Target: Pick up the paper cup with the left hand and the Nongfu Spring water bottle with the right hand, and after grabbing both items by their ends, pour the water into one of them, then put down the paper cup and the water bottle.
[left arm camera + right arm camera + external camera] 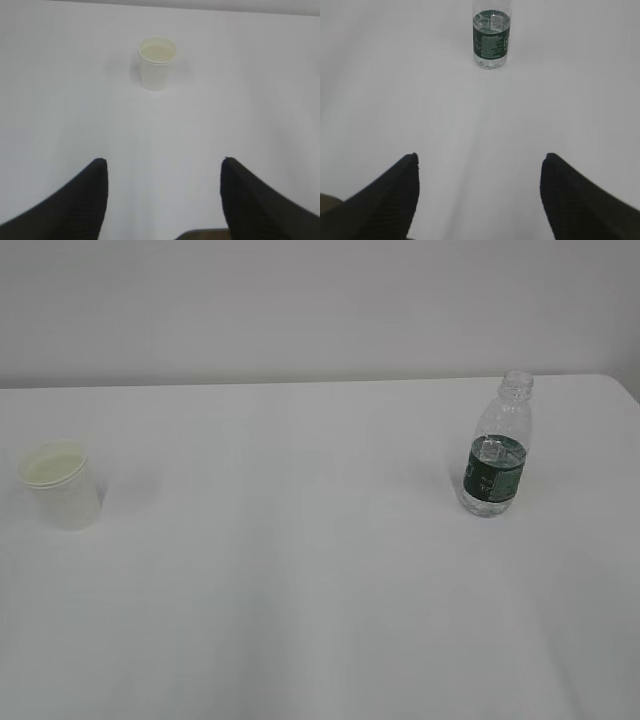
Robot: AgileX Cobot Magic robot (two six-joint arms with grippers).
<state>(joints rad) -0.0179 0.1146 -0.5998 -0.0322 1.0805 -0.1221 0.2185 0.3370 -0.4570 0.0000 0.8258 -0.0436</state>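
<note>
Both arms hang back here: the left gripper [162, 200] stands wide with nothing between its dark fingers [82, 200], and the right gripper [480, 200] is spread just as wide and empty. The paper cup [62, 485] sits upright by the left edge of the white counter [300, 570], well ahead of the left gripper. The Nongfu Spring water bottle [498, 445] stands uncapped toward the far right corner, water [491, 22] reaching up into its green label
</note>
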